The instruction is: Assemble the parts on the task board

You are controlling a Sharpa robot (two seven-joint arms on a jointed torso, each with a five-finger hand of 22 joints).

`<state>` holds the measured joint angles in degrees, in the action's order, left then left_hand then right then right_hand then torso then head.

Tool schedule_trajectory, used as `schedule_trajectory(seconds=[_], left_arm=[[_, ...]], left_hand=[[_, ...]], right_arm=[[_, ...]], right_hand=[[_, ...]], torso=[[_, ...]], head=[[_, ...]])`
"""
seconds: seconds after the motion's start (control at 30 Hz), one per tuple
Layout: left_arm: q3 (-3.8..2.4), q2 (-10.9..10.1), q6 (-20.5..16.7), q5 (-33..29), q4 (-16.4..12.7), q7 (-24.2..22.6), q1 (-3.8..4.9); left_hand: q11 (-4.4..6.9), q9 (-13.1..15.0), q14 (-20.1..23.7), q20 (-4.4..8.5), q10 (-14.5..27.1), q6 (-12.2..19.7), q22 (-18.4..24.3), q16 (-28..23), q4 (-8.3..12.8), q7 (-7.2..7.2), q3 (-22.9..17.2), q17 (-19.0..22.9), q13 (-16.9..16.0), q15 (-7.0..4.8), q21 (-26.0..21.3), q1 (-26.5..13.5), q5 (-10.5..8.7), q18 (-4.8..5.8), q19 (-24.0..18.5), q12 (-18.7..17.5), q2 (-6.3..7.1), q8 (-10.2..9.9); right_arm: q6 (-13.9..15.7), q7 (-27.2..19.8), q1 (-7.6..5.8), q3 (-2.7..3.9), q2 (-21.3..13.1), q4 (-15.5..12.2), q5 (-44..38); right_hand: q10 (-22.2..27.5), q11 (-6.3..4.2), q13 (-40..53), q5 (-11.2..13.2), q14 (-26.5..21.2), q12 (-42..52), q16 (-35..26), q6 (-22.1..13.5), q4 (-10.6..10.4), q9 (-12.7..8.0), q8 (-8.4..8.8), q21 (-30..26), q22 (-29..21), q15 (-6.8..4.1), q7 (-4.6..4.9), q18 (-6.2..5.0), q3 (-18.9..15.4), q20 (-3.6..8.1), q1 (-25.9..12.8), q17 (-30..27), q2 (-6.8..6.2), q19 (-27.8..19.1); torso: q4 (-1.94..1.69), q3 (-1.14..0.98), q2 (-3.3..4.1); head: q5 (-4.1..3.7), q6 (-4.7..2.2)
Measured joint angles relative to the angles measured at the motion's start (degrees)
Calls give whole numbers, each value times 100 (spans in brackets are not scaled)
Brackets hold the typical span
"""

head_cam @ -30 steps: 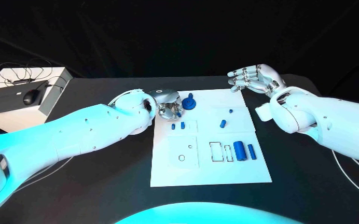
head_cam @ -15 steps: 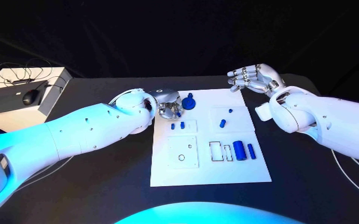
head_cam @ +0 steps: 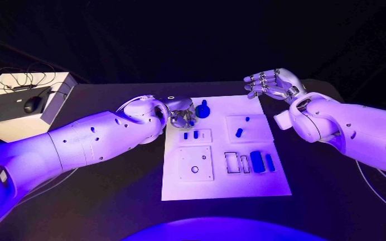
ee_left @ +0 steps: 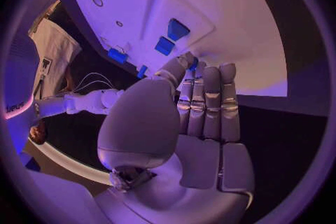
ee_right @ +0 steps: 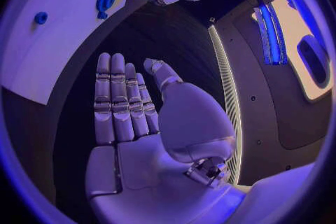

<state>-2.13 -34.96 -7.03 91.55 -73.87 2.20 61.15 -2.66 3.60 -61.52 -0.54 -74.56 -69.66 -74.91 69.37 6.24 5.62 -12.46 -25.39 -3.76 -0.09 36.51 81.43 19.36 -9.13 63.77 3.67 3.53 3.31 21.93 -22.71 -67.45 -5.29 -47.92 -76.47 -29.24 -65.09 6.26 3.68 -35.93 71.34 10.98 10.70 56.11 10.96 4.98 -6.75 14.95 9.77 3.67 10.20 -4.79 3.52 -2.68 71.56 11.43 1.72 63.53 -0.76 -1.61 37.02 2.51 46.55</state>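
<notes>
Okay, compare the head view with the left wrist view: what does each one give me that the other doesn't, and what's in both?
Head view alone: the whole task board laid out, a large blue cylinder on its near right part, and a white box at the table's left edge.

Left wrist view alone: the left hand seen from behind, fingers straight and side by side, their tips near two small blue parts.

Both: the board, the left hand at its far left corner, and those two small parts.

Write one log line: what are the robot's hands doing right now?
left hand: nearly closed, over white board's far left corner, near blue knob | right hand: open, above black table beyond board | holding: small blue part in left hand
</notes>
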Motion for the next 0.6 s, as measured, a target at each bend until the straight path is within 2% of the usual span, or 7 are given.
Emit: schedule_trajectory(seconds=[0.2,0.23,0.4,0.6], left_arm=[[2,-8,-5,7,-9,-3,-1],[3,-10,-7,8,-12,-3,-1],[15,-18,-9,13,-13,-4,-12],[16,-21,-4,18,-13,-3,-15]], left_hand=[[-2,20,21,16,2,86,0,0,-7,-2,6,-10,0,-21,-25,-22,1,1,16,0,22,-1],[-15,20,21,23,15,119,0,0,-7,-11,6,-10,0,-21,-25,-22,1,33,23,0,22,0],[-33,14,32,23,33,393,0,0,-8,-21,5,-10,-2,-10,-51,-18,2,34,23,5,72,3],[-42,9,42,23,65,429,0,0,-8,-17,5,-19,-7,-1,-83,-18,2,34,23,11,72,3]], right_arm=[[0,1,0,0,-2,1,0],[0,1,0,0,-2,1,0],[0,1,0,0,-2,1,0],[0,1,0,0,-2,1,0]], right_hand=[[0,0,0,-24,0,0,0,0,-6,0,0,0,5,0,0,0,6,0,0,0,0,0],[0,0,0,-24,0,0,0,0,-6,0,0,0,5,0,0,0,6,0,0,0,0,0],[0,0,0,-23,0,0,0,0,-6,0,0,0,5,0,0,0,6,0,0,0,0,0],[0,0,0,-23,0,0,0,0,-6,0,0,0,5,0,0,0,6,0,0,0,0,0]], torso=[[0,1,1],[0,1,1],[1,2,3],[2,1,2]], head=[[5,4],[5,5],[6,10],[9,23]])
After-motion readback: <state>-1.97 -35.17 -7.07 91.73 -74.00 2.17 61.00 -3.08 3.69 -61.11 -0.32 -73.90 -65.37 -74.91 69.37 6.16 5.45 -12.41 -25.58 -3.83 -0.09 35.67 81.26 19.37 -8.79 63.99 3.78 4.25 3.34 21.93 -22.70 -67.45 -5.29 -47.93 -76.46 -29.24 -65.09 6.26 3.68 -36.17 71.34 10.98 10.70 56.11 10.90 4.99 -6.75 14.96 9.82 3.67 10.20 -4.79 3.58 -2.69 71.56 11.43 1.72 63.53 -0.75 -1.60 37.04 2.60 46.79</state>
